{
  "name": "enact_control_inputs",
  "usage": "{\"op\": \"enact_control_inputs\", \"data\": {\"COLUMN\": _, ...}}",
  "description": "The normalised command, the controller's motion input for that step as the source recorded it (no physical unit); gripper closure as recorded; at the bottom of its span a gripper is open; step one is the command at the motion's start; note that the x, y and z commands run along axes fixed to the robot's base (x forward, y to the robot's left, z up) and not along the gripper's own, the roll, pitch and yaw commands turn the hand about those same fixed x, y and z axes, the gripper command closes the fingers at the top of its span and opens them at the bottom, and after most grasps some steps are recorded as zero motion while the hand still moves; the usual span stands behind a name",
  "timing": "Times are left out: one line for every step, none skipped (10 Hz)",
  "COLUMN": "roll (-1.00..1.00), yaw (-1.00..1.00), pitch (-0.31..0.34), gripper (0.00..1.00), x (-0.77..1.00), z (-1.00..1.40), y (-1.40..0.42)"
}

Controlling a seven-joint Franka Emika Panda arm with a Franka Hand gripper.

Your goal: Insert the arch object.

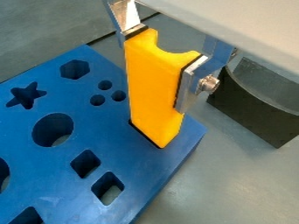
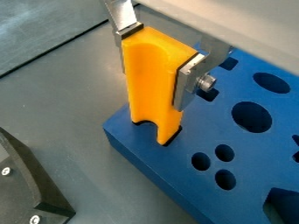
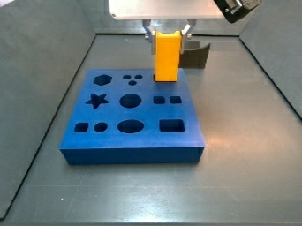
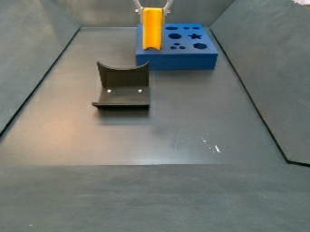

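The small dark olive-brown arch object shows in every view. My gripper (image 1: pixel 162 54) is shut on a tall orange-yellow bar (image 1: pixel 152 92) with a rounded groove down one side, silver fingers (image 1: pixel 188 84) clamping its upper part. The bar stands upright with its lower end in a hole at the corner of the blue board (image 1: pixel 65 140) nearest the fixture. The same grip shows in both wrist views (image 2: pixel 158 54), with the bar (image 2: pixel 152 87) on the board (image 2: pixel 246 144). In both side views the bar (image 3: pixel 168 55) (image 4: pixel 151 27) hangs under the gripper (image 3: pixel 169 26) at the board's edge (image 3: pixel 130 148).
The dark fixture (image 4: pixel 121 88) stands on the grey floor beside the board (image 4: pixel 194 58); it also shows in other views (image 3: pixel 197 55) (image 1: pixel 260 101) (image 2: pixel 24 188). The board has star, hexagon, round and square holes. Grey walls ring the floor.
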Motion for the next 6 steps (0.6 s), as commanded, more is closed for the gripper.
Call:
{"op": "enact_control_inputs", "data": {"roll": 0.01, "yaw": 0.07, "pitch": -0.004, "gripper": 1.00, "x": 0.02, "z": -0.53, "y": -0.05}}
{"op": "enact_control_inputs", "data": {"roll": 0.05, "yaw": 0.01, "pitch": 0.000, "gripper": 1.00, "x": 0.00, "z": -0.55, "y": -0.05}}
{"op": "enact_control_inputs", "data": {"roll": 0.04, "yaw": 0.03, "pitch": 0.000, "gripper": 1.00, "x": -0.06, "z": -0.47, "y": -0.05}}
{"op": "enact_control_inputs", "data": {"roll": 0.01, "yaw": 0.03, "pitch": 0.000, "gripper": 1.00, "x": -0.04, "z": -0.42, "y": -0.06}}
{"op": "enact_control_inputs", "data": {"roll": 0.00, "yaw": 0.00, "pitch": 0.000, "gripper": 1.00, "x": -0.01, "z": -0.43, "y": -0.02}}
{"op": "enact_control_inputs", "data": {"roll": 0.00, "yaw": 0.00, "pitch": 0.000, "gripper": 1.00, "x": 0.00, "z": -0.54, "y": 0.00}}
